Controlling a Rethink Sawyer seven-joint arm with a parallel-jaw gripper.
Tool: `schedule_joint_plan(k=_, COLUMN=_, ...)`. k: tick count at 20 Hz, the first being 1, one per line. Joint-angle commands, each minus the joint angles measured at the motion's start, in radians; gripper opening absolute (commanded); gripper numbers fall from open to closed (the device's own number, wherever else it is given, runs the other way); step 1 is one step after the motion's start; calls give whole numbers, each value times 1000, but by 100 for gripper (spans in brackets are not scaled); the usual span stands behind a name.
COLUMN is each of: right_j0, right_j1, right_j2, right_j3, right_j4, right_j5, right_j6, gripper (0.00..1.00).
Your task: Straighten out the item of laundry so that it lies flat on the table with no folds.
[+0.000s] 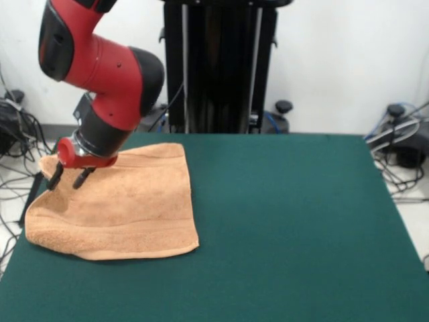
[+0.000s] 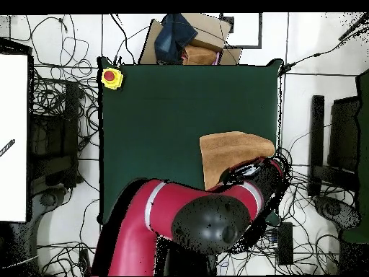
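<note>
towel (image 1: 124, 208) on table (image 1: 295, 228) left part; gripper (image 1: 69, 178) over towel's far-left corner

Surfaces – cloth on felt, glossy arm above

Towel (image 1: 120, 208) is showing nappy, matt terry; table (image 1: 301, 228) is looking matt felt-like green; arm shell (image 1: 100, 64) is gleaming as smooth plastic – gripper (image 1: 68, 178) fingers reading dull black.

so the peach towel (image 2: 229, 153) sits by the green table's (image 2: 166, 122) right edge, red arm (image 2: 173, 216) covering its lower part, yellow e-stop box (image 2: 111, 78) at the table's top-left corner
</note>
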Motion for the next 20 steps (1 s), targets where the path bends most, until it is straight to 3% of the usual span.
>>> schedule_joint_plan(k=1, right_j0=40, right_j1=-52, right_j2=91, right_j3=68, right_j4=70, right_j5=37, right_j6=198, gripper=100)
schedule_joint_plan(k=15, right_j0=-39, right_j1=-185, right_j2=252, right_j3=185, right_j4=47, right_j5=-37, right_j6=176, gripper=100)
schedule_joint_plan(k=20, right_j0=-126, right_j1=-238, right_j2=376, right_j3=243, right_j4=30, right_j5=-46, right_j6=162, gripper=100)
